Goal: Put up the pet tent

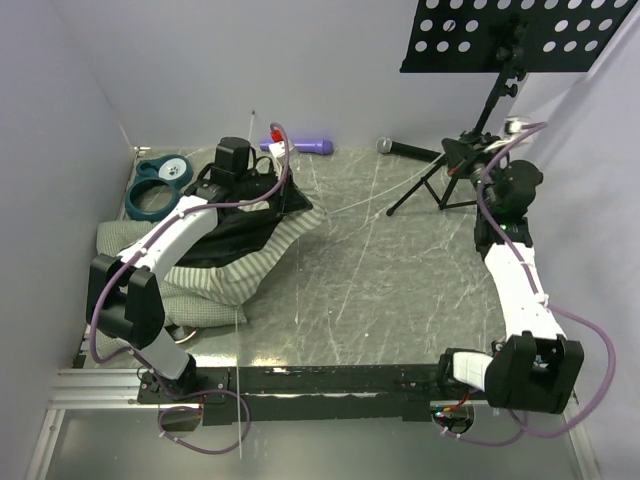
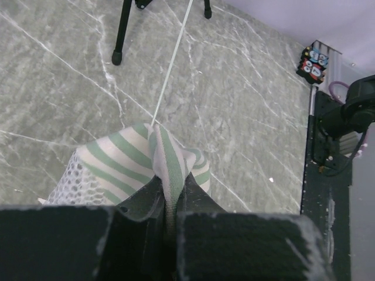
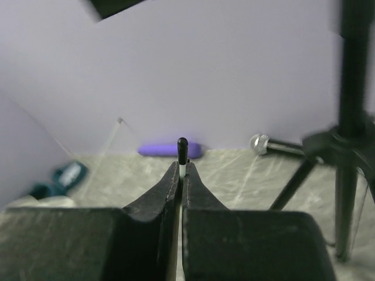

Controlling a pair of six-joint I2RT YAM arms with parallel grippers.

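Right now I am seeing the left pincer (image 2: 170,190) clamping shut on a green-and-white striped fold of the pet tent (image 2: 126,155), with a thin white pole (image 2: 173,61) running out of that fold over the bench (image 2: 252,105). The right pincer (image 3: 181,172) is pinching tight around a thin pole just below its black tip, up off the bench. The tent is lying crumpled at the bench's left side, under the left arm.
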